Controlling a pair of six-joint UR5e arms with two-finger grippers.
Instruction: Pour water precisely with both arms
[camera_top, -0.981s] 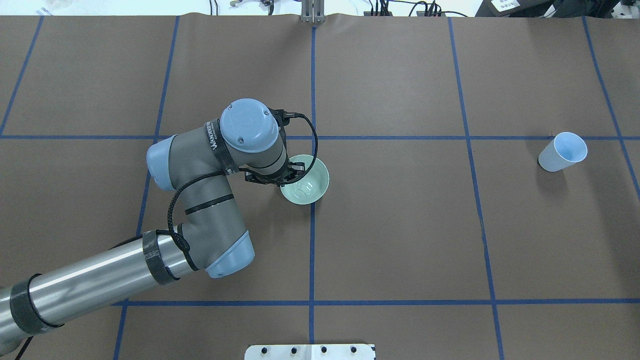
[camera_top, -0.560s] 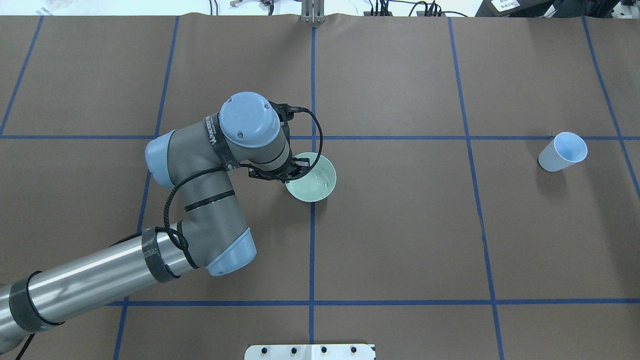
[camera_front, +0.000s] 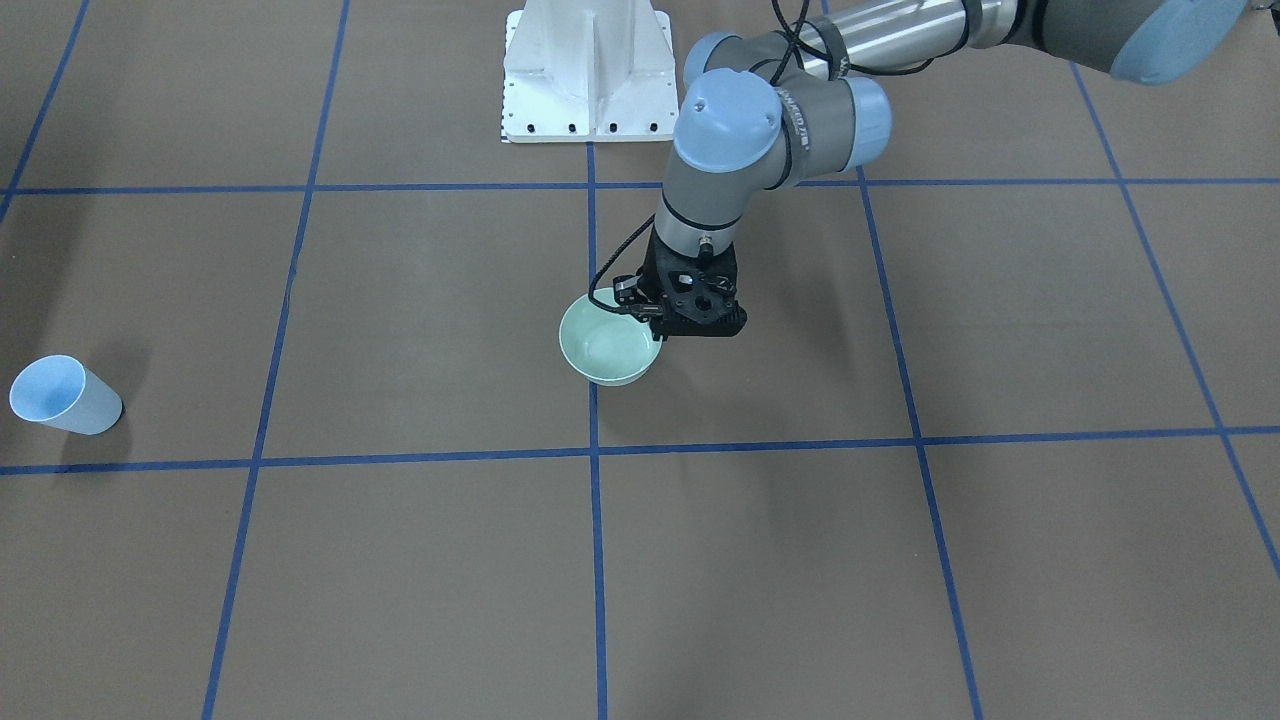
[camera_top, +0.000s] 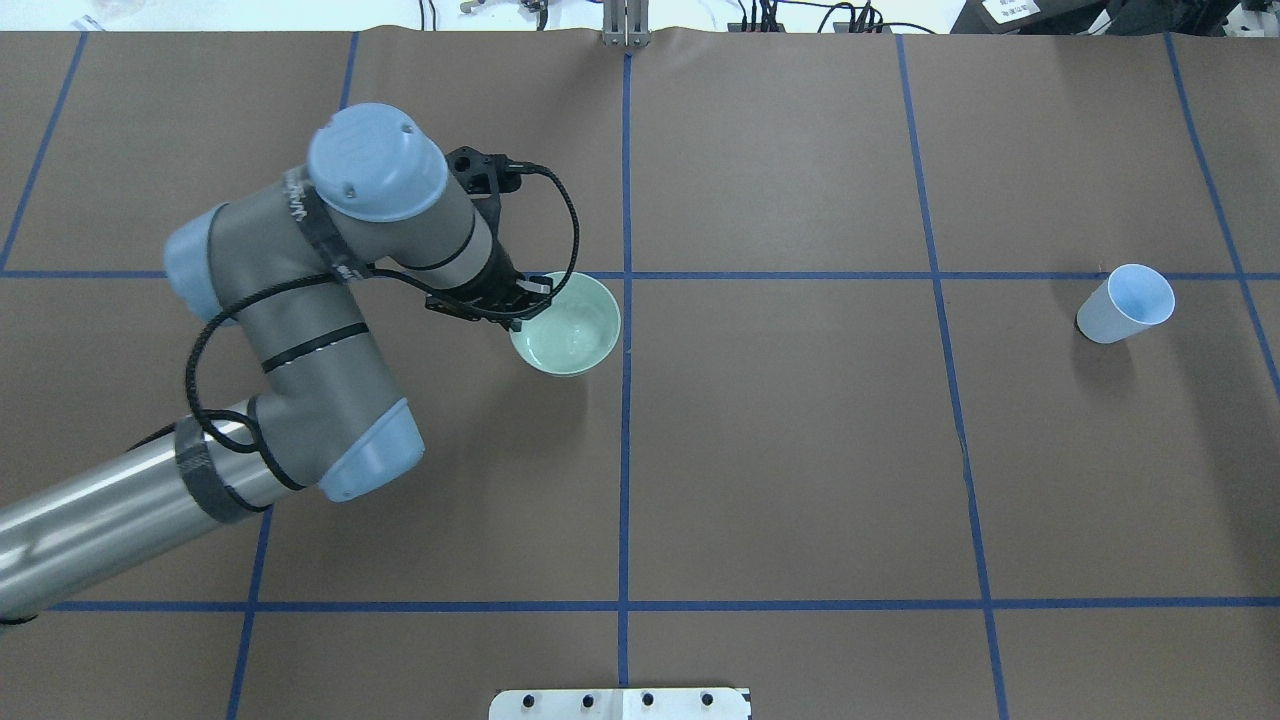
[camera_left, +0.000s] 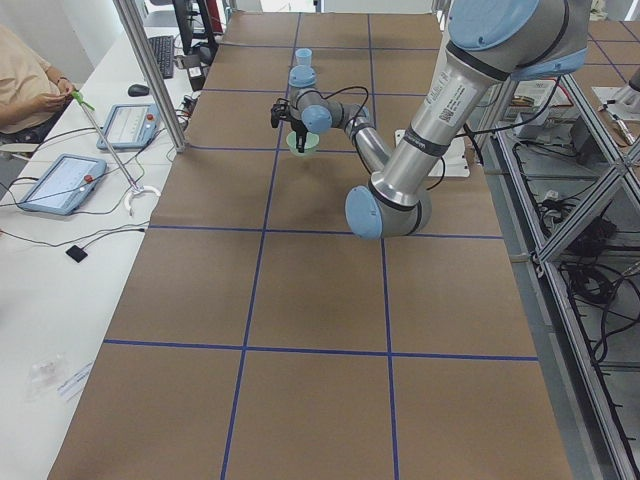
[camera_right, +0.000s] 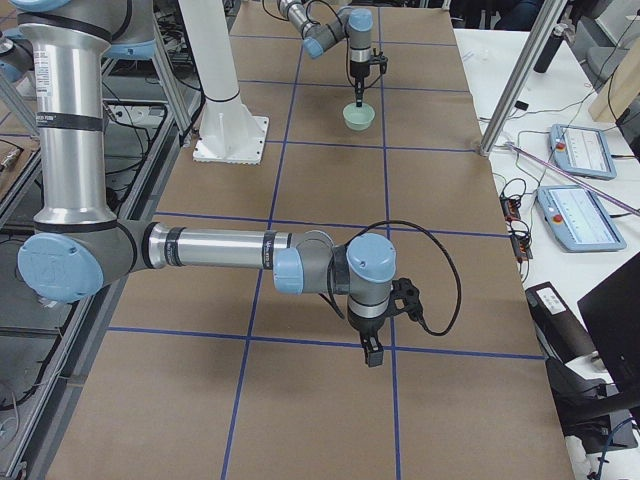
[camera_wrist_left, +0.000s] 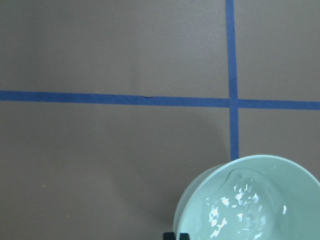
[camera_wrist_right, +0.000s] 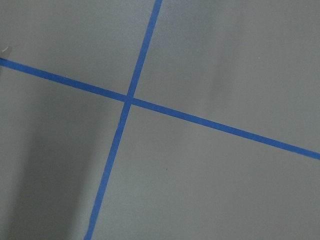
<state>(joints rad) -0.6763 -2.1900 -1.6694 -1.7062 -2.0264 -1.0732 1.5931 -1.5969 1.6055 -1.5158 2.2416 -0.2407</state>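
Observation:
My left gripper (camera_top: 522, 301) is shut on the near-left rim of a mint-green bowl (camera_top: 568, 325) with water in it. It holds the bowl upright just left of the centre blue line. The bowl also shows in the front view (camera_front: 606, 347), under the left gripper (camera_front: 652, 322), and in the left wrist view (camera_wrist_left: 250, 200) with rippling water. A light-blue paper cup (camera_top: 1127, 303) stands far to the right, also in the front view (camera_front: 62, 396). My right gripper (camera_right: 372, 352) shows only in the exterior right view, pointing down over bare table. I cannot tell whether it is open.
The brown table mat (camera_top: 800, 450) carries a grid of blue tape lines. The white bolted pedestal (camera_front: 588, 70) stands at the robot's edge of the table. Operator tablets (camera_right: 578, 150) lie on a side desk beyond the far edge.
My left arm has carried the bowl left and a little away from the robot, off the centre line. The wrist looks higher. The cup has not moved.

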